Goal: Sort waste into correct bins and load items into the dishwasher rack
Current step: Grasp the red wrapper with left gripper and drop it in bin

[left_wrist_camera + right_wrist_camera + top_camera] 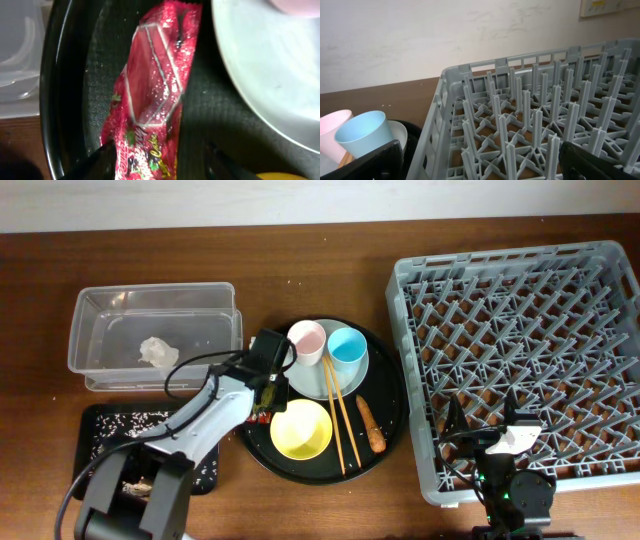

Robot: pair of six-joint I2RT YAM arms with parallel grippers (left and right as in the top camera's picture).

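Note:
A shiny red wrapper lies on the left side of the round black tray; in the overhead view only a bit of it shows. My left gripper is low over it, open, fingers on either side of the wrapper's near end. The tray also holds a pink cup, a blue cup, a pale plate, a yellow bowl, two chopsticks and a carrot-like stick. My right gripper is open and empty over the grey rack's front left part.
The clear tub at back left holds a crumpled white tissue. The shallow black tray at front left holds white crumbs and brown scraps, partly under my left arm. The rack's upright pegs stand between my right fingers.

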